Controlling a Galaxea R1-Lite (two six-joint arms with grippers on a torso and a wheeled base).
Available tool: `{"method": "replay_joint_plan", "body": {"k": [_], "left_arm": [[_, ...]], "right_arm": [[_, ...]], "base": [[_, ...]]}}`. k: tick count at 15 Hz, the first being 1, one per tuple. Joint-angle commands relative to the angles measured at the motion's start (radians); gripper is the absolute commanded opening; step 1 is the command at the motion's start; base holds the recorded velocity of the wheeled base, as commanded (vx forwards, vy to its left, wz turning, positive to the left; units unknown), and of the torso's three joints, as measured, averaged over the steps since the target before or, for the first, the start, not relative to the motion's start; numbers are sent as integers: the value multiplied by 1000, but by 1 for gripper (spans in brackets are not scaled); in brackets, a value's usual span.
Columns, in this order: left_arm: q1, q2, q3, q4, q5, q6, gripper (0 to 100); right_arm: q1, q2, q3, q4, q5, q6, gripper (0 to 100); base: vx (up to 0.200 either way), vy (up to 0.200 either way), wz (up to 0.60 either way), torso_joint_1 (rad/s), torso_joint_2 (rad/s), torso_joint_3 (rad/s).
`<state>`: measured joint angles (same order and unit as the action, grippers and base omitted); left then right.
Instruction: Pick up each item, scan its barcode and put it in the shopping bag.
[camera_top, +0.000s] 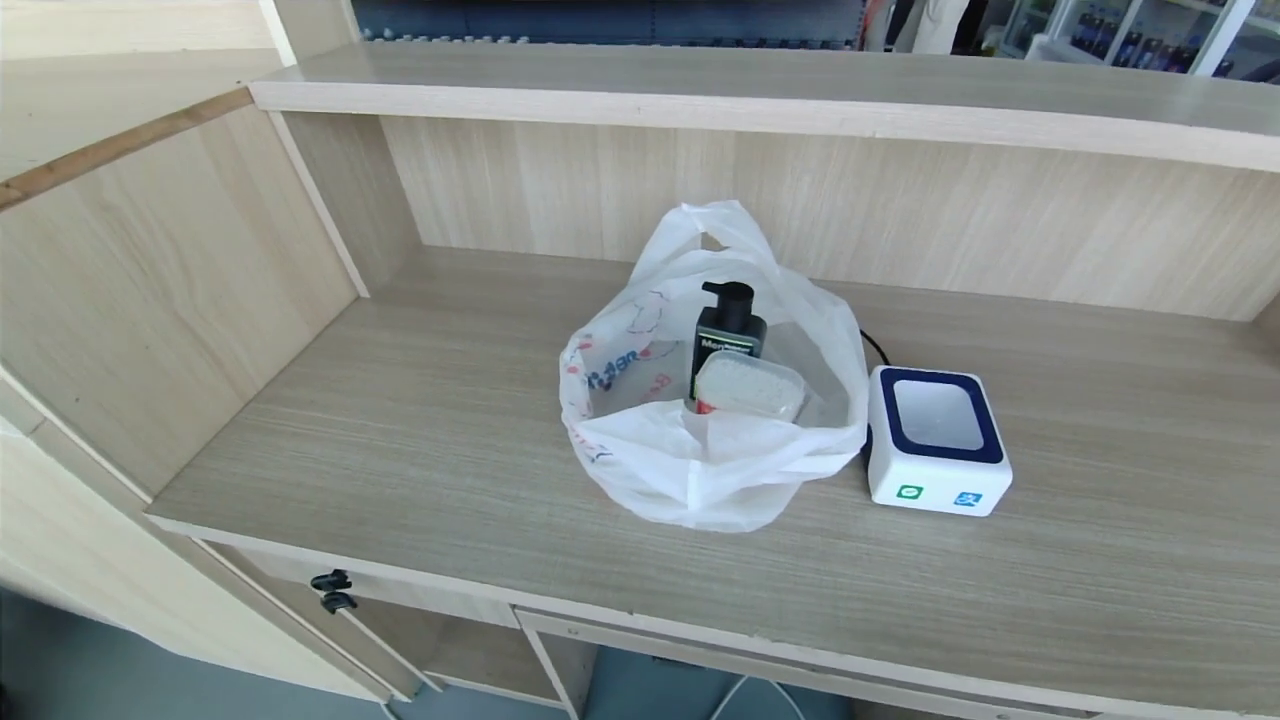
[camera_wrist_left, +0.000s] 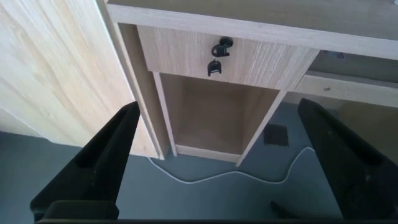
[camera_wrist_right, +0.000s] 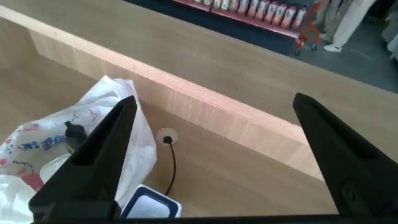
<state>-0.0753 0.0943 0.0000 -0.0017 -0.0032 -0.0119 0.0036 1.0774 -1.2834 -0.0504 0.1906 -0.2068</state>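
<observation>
Well, starting low at the left of the head view, a drawer key (camera_top: 333, 590) hangs under the counter (camera_top: 400, 440). The left wrist view faces that key from higher up, so the left gripper (camera_wrist_left: 219, 106) hangs in front of the counter, its fingers (camera_wrist_left: 106, 162) spread wide and holding nothing.

At the centre of the head view, the shopping bag (camera_top: 700, 470) stands slumped with its mouth gaping. It is thin, soft film, probably slippery and quick to collapse, so the handle loops at its upper edge look like the safest hold.

Inside it, toward the back, a black pump bottle (camera_top: 728, 335) stands upright. It looks rigid and smooth, and fairly heavy if full. I would grip the body and leave the pump head alone.

In front of the bottle and touching it lies a clear lidded tub (camera_top: 750, 385). It is likely light and thin-walled, so a gentle squeeze across its sides would keep the lid from popping.

Just right of the bag, touching the film, sits the white scanner (camera_top: 935, 440), with its cable (camera_top: 875, 345) running off behind.

The right gripper (camera_wrist_right: 214, 99) hovers above the counter with its fingers parted and nothing between them.

Count: one bag, one bottle, one tub, one scanner. Both items are already bagged.
</observation>
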Motion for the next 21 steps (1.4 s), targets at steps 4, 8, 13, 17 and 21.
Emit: {"method": "replay_joint_plan", "body": {"k": [4,8,13,17,21], "left_arm": [[0,1,0,0,0,0,100],[0,1,0,0,0,0,100],[0,1,0,-1,0,0,100],[0,1,0,0,0,-2,100],[0,1,0,0,0,0,100]], "right_arm": [[7,-570,519,34,-115,158,100],[3,-765,880,34,-197,175,100],[-44,-985,1231,32,-194,234,100],[-24,-1018,1283,-28,-117,319,100],[1,-1077,1283,-45,-131,326,100]], "base": [[0,0,0,-26,96,76],[0,0,0,0,0,0],[0,0,0,0,0,0],[0,0,0,0,0,0],[0,0,0,0,0,0]]}}
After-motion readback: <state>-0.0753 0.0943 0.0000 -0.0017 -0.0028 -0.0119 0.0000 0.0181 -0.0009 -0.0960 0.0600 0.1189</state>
